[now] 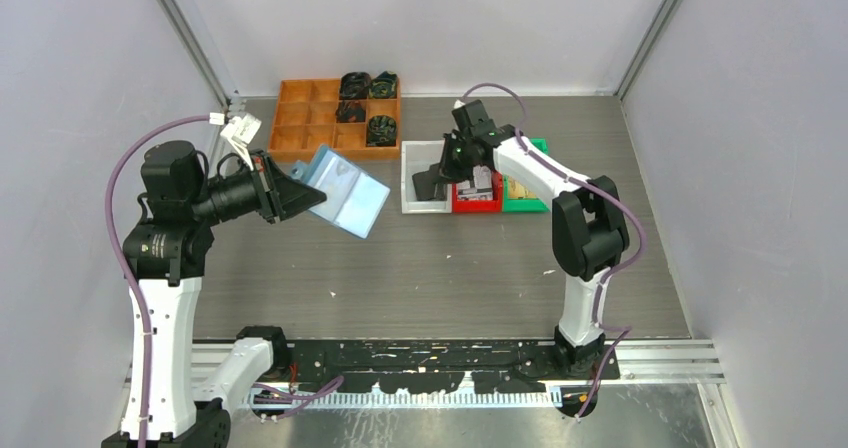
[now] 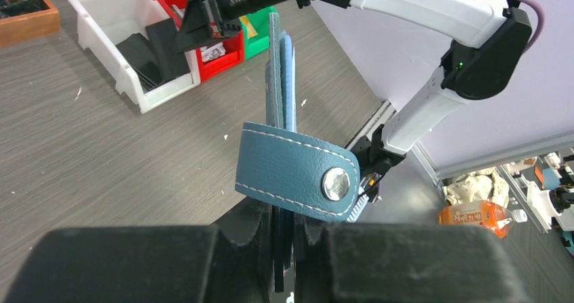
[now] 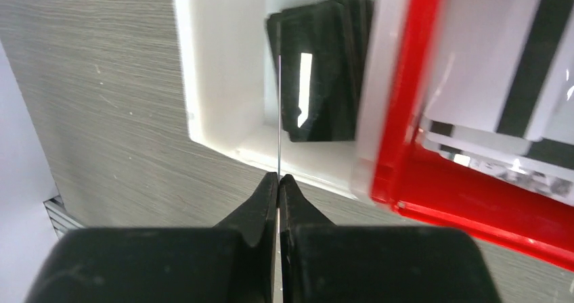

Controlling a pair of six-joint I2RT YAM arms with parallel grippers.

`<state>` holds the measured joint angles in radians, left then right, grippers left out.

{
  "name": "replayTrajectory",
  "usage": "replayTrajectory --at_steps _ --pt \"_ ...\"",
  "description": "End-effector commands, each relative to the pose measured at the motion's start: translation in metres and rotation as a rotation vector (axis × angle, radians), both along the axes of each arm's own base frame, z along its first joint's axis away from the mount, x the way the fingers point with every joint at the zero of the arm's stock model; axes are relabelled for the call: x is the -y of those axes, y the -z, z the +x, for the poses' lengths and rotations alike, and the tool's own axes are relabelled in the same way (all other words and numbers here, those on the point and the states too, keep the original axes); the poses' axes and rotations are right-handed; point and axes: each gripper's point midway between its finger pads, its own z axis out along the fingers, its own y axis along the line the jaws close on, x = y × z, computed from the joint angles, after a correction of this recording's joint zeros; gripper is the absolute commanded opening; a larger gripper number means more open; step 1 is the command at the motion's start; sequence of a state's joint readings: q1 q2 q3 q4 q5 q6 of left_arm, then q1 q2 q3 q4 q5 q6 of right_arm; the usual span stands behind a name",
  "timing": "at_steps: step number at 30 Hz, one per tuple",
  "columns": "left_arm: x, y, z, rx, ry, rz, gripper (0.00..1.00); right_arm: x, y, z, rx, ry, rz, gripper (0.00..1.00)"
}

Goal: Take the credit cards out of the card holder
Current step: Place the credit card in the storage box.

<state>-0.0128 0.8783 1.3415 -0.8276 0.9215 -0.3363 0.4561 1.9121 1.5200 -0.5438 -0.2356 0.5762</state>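
Observation:
My left gripper is shut on the light blue card holder and holds it in the air above the table's left half. In the left wrist view the holder stands edge-on, its strap with a metal snap folded across in front. My right gripper is shut on a dark credit card, seen edge-on as a thin line over the white bin. More dark cards lie in that bin.
A red bin with pale striped cards stands next to the white one, then a green bin. An orange compartment tray with dark items sits at the back left.

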Motion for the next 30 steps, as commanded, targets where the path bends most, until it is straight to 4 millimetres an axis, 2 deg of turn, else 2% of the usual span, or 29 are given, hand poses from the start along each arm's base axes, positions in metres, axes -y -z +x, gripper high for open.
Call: replayTrajectory --at_steps 1,7,16,18,22,27,30 --pt "0.005 -0.022 -0.010 0.079 0.052 -0.031 0.01 -0.020 -0.027 0.016 0.105 -0.046 -0.003 0.01" --pt "0.009 -0.024 -0.016 0.076 0.083 -0.051 0.01 -0.027 -0.012 0.023 0.104 -0.071 -0.040 0.01" --pt "0.016 -0.034 -0.029 0.101 0.160 -0.097 0.01 -0.025 -0.007 0.036 0.122 -0.091 -0.111 0.01" --pt "0.016 -0.033 -0.031 0.107 0.170 -0.098 0.01 -0.023 -0.012 0.036 0.133 -0.084 -0.119 0.13" --pt "0.018 -0.034 -0.037 0.128 0.195 -0.099 0.01 -0.026 -0.047 0.032 0.194 -0.084 -0.082 0.40" --pt "0.018 -0.034 -0.045 0.177 0.225 -0.079 0.00 -0.032 -0.115 0.008 0.286 -0.117 0.054 0.53" --pt "0.018 -0.032 -0.051 0.205 0.245 -0.059 0.00 -0.026 -0.169 -0.018 0.384 -0.134 0.141 0.61"
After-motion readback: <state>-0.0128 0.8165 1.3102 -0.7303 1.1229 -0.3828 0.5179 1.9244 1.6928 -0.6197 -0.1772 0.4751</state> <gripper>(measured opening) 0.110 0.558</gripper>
